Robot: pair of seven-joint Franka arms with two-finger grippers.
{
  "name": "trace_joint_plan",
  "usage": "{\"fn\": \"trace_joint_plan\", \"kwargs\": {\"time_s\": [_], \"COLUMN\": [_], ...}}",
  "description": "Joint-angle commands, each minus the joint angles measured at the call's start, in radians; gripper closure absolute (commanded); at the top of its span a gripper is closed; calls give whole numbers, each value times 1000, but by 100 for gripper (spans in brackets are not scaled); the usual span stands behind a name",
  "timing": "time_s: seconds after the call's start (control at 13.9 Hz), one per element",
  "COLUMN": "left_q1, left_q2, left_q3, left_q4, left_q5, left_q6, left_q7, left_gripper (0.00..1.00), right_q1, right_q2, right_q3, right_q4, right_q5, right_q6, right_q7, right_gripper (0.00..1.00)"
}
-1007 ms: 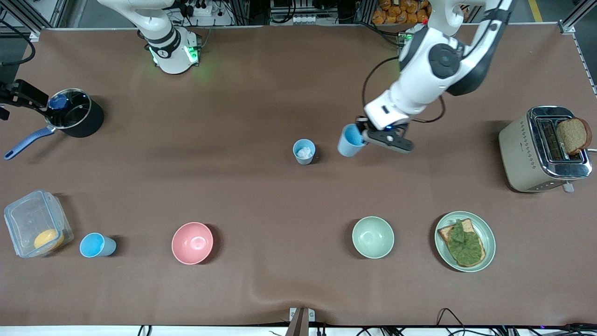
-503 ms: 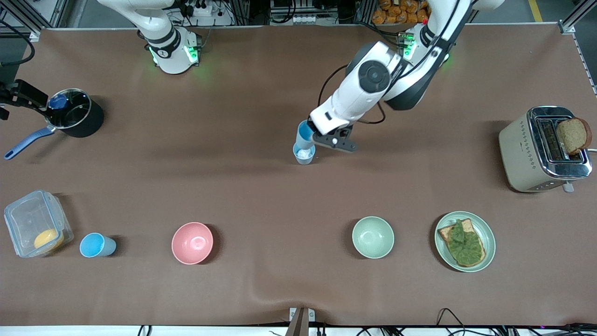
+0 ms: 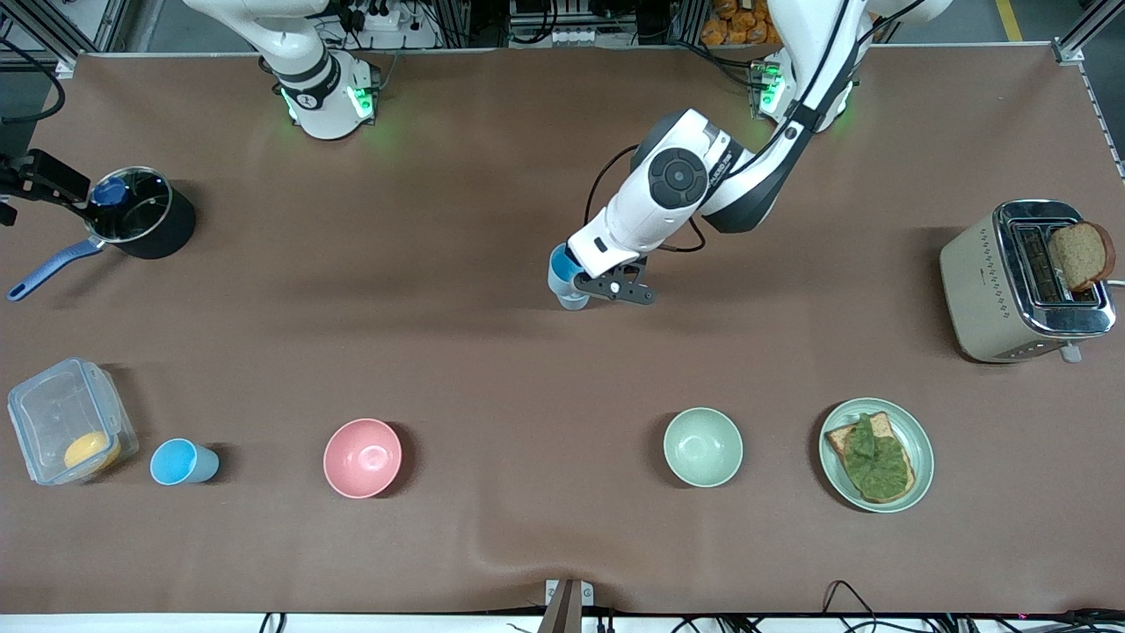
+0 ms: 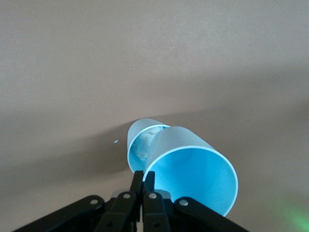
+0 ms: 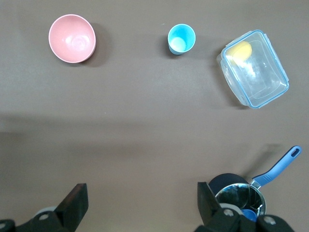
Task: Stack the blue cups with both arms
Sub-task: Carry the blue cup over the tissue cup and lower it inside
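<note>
Mid-frame, the left gripper pinches a blue cup over the standing cup. Lower frame: pink bowl, green bowl. The right gripper waits, jaws spread.

Desk: brown surface, carrying everything below.
Standing blue cup: mid-desk, directly under the left claw.
Second blue cup: well apart from that claw — nearer the front camera, toward the right arm's end, just beside a clear lidded box.
Pink bowl: between that cup and the pale green bowl.
Plate of toast: beside the green bowl.
Toaster: left arm's end.
Black pot: right arm's end — well apart from the left claw.
</note>
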Motion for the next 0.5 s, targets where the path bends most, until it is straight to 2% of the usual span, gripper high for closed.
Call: {"fn": "trace_joint_plan", "kwargs": {"time_s": [0.0,0.43], "left_q1": [-9,-14], "left_q2": [4,21], "left_q3": [13,19], "left_q4": [17,9], "left_q5": [18,19], "left_q6": [-13,-12], "left_q7": [-15,-21], "left_gripper": [100,100], "right_q1": [-12,-9], "right_q2": [-22,-22], "right_q3": [5,5], "right_q4": [-19,-18], "right_q5": [11,11], "right_q6": [-3,-3], "right_q7": [-14,-13], "right_gripper": [0,0]}}
